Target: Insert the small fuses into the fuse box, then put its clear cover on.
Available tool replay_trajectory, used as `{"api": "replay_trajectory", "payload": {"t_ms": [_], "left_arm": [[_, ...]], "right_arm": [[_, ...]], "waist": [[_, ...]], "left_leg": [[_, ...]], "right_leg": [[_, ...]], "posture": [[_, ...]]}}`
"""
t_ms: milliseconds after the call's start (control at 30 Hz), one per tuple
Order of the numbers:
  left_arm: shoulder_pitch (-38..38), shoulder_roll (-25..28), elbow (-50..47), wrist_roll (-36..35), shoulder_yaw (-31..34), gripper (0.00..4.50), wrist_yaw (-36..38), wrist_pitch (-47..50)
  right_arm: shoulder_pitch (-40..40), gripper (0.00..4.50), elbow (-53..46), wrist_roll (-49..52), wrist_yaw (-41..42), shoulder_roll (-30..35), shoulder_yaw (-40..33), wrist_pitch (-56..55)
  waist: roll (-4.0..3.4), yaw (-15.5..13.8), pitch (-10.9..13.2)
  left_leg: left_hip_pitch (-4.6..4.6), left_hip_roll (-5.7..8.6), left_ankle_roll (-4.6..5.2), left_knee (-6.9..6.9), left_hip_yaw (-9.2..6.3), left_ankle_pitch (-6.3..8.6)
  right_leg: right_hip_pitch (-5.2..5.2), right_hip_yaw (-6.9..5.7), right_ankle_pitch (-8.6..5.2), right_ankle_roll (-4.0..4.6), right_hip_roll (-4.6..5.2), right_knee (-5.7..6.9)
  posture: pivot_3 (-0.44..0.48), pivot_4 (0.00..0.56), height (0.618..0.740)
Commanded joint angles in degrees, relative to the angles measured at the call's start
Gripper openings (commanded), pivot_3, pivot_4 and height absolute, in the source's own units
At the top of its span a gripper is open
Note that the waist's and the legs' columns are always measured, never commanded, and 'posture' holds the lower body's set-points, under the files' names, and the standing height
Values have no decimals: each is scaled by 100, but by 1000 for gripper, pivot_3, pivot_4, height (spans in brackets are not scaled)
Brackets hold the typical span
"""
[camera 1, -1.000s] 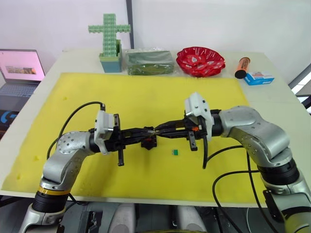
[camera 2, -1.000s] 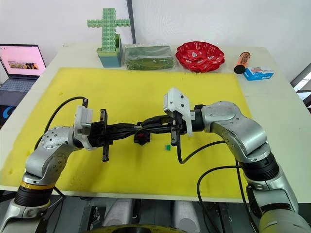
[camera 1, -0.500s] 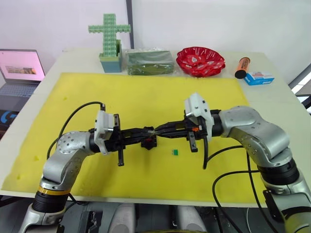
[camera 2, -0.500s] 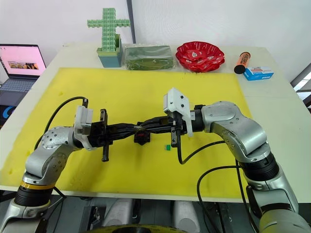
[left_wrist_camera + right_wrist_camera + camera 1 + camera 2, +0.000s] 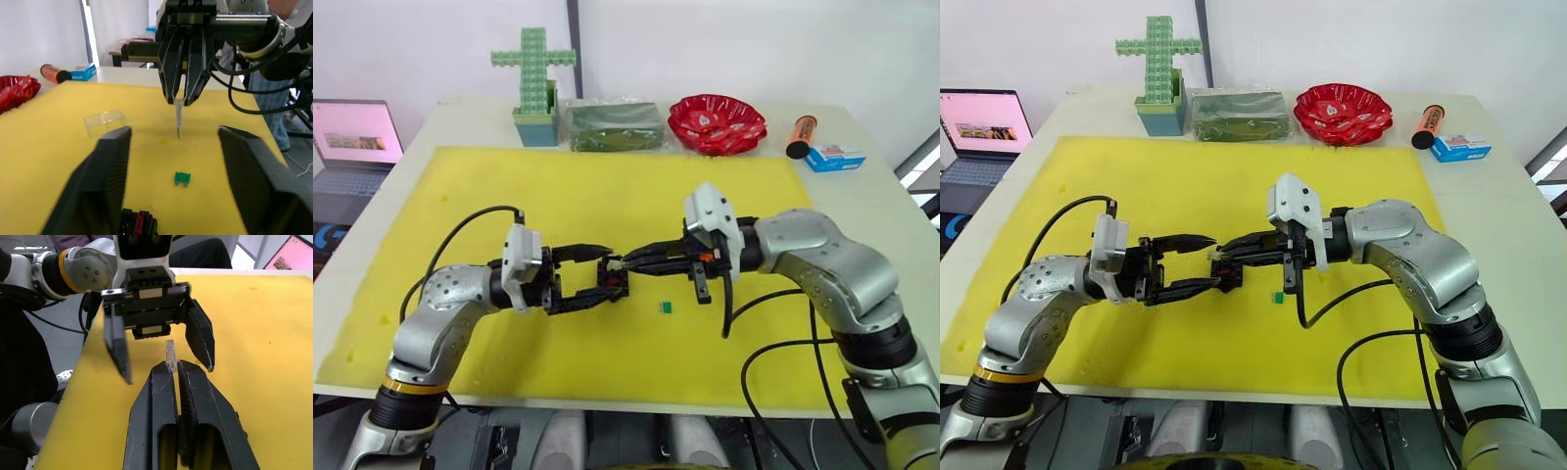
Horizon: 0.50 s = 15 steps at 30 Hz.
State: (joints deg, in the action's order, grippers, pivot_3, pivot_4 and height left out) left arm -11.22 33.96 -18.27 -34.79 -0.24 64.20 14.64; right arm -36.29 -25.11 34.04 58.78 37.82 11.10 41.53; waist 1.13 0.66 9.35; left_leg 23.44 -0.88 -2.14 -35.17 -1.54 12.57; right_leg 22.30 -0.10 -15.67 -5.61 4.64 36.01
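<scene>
Above yellow mat (image 5: 607, 196): right end effector (image 5: 172, 363) pinching grey-white fuse (image 5: 170, 352); left end effector (image 5: 602, 272) open, facing it.

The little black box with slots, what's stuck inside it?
One red fuse sits in a slot of the black plastic fuse box. The rest of the box runs off the left wrist view's edge, so its other slots cannot be seen.
</scene>
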Motion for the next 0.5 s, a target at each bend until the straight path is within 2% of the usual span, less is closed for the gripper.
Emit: {"api": "replay_trajectory", "payload": {"t_ms": [33, 67, 333, 500], "left_arm": [[304, 206, -123, 64, 325, 4314, 21, -164], [407, 235, -112, 85, 378, 4439, -6, -193], [1275, 9, -109, 451, 456, 4439, -388, -671], [1426, -226, 24, 780, 365, 4439, -678, -945]], "right_arm": [[-194, 0, -274, -542, -143, 239, 314, -68], [-214, 0, -276, -635, -174, 256, 387, -59], [-522, 0, -346, -1229, -676, 133, 913, 410], [-622, 0, -415, -1380, -846, 141, 1013, 773]], "waist": [[-1, 13, 0], [-1, 13, 0], [-1, -11, -1], [1, -21, -2]], "left_leg": [[0, 0, 0, 1, 0, 0], [-1, -1, 0, 2, 1, 0], [-1, -3, 0, 1, 1, 0], [-1, -3, 0, 0, -1, 0]], "right_leg": [[2, 0, 0, 0, 0, 1], [5, 0, 0, 0, -1, 1], [3, 1, -11, 19, 3, 0], [2, 0, -12, 22, 3, 0]], "posture": [[0, 150, 740], [0, 150, 740], [0, 150, 740], [0, 150, 740]]}}
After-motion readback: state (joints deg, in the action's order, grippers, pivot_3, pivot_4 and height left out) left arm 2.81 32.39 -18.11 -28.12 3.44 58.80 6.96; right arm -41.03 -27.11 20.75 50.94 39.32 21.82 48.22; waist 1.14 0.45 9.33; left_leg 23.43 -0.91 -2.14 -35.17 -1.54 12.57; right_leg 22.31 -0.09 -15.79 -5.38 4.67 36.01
